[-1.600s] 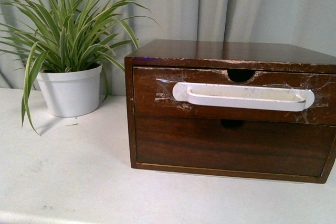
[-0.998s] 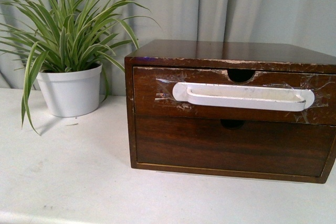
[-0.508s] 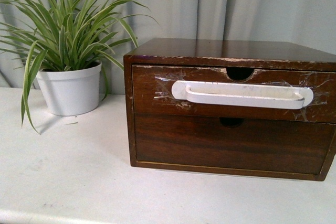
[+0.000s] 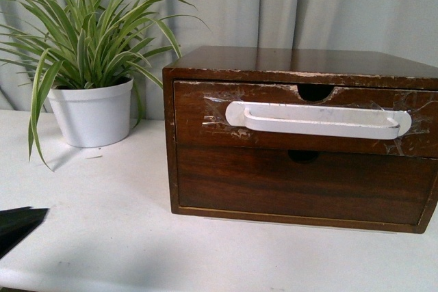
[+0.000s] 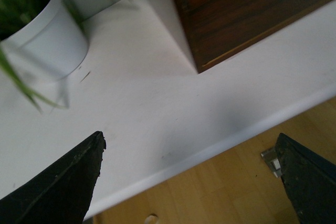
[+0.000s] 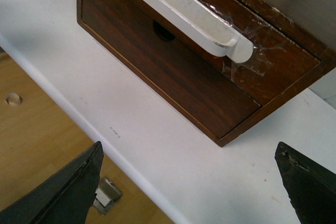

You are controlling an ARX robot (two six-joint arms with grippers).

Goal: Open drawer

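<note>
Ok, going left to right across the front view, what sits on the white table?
White pot with a striped green plant → dark brown wooden chest of two drawers, the upper drawer carrying a long white plastic handle.

Bare white tabletop [image 5: 157,103] is lying open ahead of the left claw [image 5: 191,182]. A white-potted green plant [image 5: 42,40] is standing further ahead, and a dark brown wooden two-drawer cabinet [image 5: 236,19] ahead to its right, a gap separating them.
</note>
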